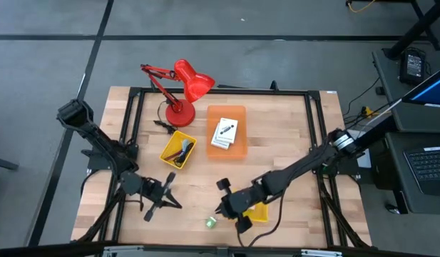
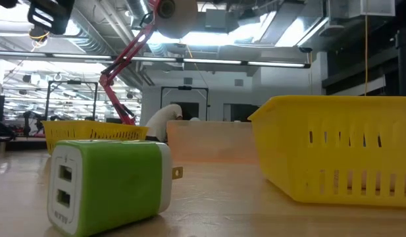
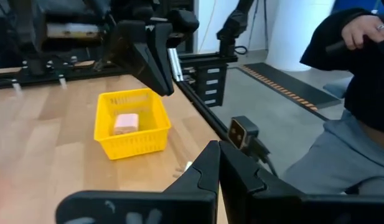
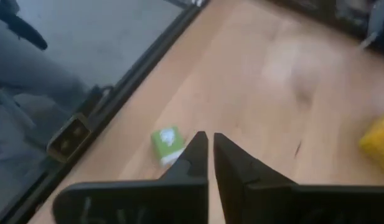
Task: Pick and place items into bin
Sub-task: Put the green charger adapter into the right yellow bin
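Nearest to the low camera lies the green block (image 2: 107, 185), a small plug-like cube on its side on the bare wood, with a yellow bin (image 2: 341, 148) just behind it to one side. The right gripper (image 4: 209, 149) hangs over the table near the front edge, its fingers together and holding nothing, and the green block (image 4: 167, 144) lies just beside its tips, not touching. Close behind this gripper stands the yellow bin (image 1: 257, 212), with a pink block (image 3: 126, 122) already inside. The left gripper (image 3: 218, 163) waits at the front left, also closed and empty. Farther back are a second yellow bin (image 1: 178, 150) with cords and an orange tray (image 1: 227, 131) with cards. I judge the step is the approach to the green block; next the fingers must open and come down around it.
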